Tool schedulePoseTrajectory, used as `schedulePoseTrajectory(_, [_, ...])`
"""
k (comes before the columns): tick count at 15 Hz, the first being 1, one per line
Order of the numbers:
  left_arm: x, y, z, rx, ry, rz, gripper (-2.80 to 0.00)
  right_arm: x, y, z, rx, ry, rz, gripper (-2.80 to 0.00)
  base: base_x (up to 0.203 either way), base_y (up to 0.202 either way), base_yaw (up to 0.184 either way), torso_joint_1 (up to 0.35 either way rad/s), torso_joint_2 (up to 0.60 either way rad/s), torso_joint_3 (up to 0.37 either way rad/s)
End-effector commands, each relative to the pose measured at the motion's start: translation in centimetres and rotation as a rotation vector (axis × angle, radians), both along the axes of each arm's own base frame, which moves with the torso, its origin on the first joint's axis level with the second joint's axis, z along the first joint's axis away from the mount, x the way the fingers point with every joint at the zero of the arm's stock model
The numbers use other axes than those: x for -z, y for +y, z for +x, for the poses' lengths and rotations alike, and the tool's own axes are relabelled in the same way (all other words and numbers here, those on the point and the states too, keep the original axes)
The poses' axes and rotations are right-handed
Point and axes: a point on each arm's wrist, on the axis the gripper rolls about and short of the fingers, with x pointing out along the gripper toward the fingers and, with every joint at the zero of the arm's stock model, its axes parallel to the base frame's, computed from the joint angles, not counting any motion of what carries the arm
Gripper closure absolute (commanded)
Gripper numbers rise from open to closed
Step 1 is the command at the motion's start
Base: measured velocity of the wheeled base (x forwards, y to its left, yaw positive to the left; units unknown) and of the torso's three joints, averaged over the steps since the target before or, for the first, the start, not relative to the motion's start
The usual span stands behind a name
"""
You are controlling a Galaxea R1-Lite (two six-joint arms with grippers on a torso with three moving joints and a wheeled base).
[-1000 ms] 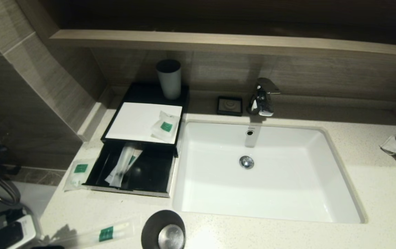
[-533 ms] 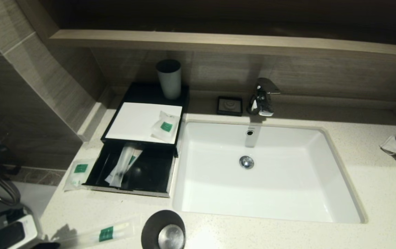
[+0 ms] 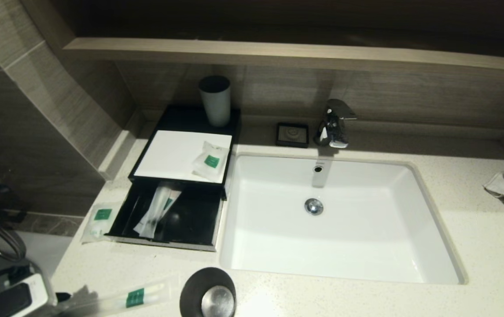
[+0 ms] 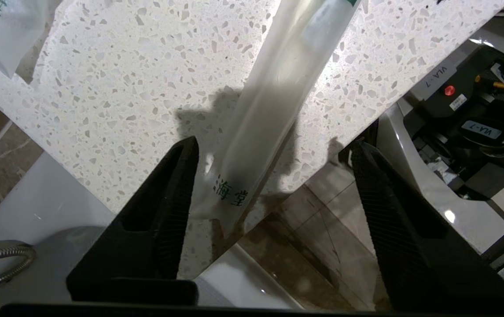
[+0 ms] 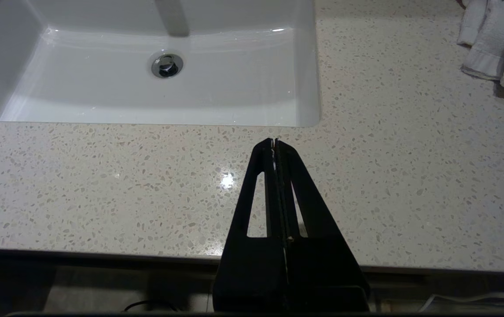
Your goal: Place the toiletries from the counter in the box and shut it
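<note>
On the speckled surface (image 3: 366,299), the black box (image 3: 177,176) sits with its drawer pulled out — long sachets (image 3: 157,209) inside. At the front-left corner, the left tool (image 4: 274,176) gapes wide around another long sachet (image 4: 274,92), not gripping it; the right tool (image 5: 274,143) — pressed closed, empty — hovers before the sink (image 3: 436,246).

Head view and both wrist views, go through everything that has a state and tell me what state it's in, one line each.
box drawer: pulled open, long sachets inside
long sachet at counter edge: lying flat, between the open fingers
small sachet on box top: not yet in the drawer
small sachet left of drawer: lying on the counter
left gripper: open
right gripper: shut, empty, above the counter
</note>
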Motion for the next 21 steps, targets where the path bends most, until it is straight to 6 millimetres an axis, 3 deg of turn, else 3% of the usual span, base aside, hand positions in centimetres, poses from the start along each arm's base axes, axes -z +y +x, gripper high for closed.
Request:
schedulePoseTrajectory(1, [0.2,-0.1,-0.1,0.025,-0.004,0.017,-2.8,0.0,0.0,0.0,0.0,0.002,0.0,0.0,0.0,0.0,0.0,0.0,0.0,0.0])
schedulePoseTrajectory(21, [1.6,0.1,0.3,0.074,0.067,0.021,-2.8,0.0,0.0,0.0,0.0,0.0,0.0,0.0,0.0,0.0,0.0,0.0,0.0,0.0])
